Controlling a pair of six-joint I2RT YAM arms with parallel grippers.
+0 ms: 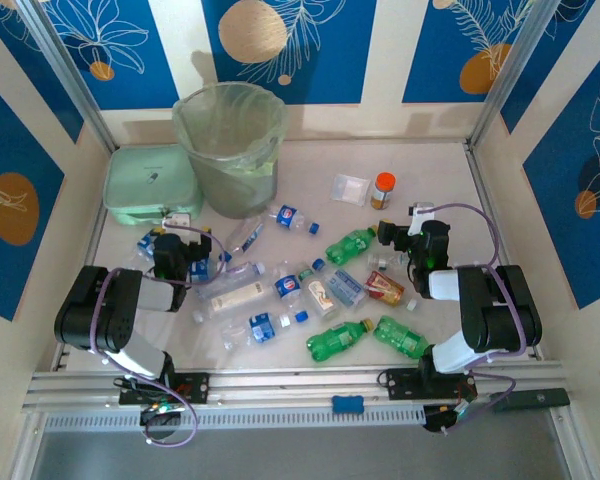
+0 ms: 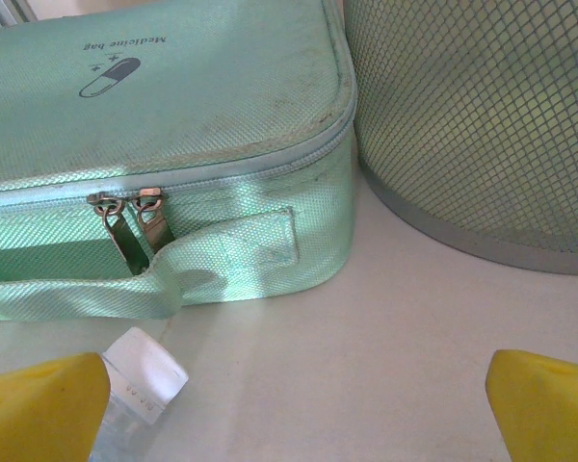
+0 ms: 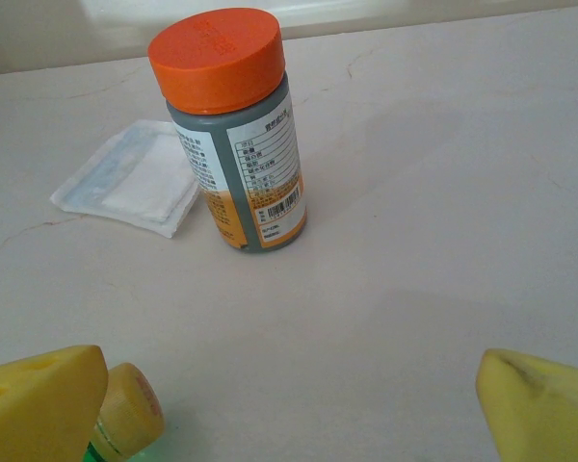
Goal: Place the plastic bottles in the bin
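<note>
Since the two yellow fingers (image 2: 39,409) of the left gripper (image 2: 289,423) are seen at opposite lower corners of the left wrist view, its jaws are judged to be spread wide, with nothing held between them. One clear bottle with a white cap (image 2: 140,383) is seen lying just beside the finger at the left of that view. Beyond it, one mint green medicine bag (image 2: 173,144) with two zip pulls (image 2: 125,217) is seen, and just beside the bag the mesh wall of the one bin (image 2: 482,125) is seen.

The right gripper (image 3: 289,419) is likewise spread wide and empty, its two yellow fingers (image 3: 544,404) being seen at the lower corners. One green bottle with a yellow cap (image 3: 125,414) is found against the finger at the left. Farther off, one orange-capped jar (image 3: 236,135) is stood upright, with one flat clear packet (image 3: 135,178) just behind it.

From above, the plastic bottles (image 1: 288,285) are seen scattered on the table (image 1: 440,180) between the two grippers, all lying in front of the bin and outside it. Three green ones (image 1: 337,340) are counted. At least four clear ones with blue labels are made out; they overlap, so the exact number cannot be told. The bin, lined with a pale green bag, is stood upright at the far side, the medicine bag just to its left.
</note>
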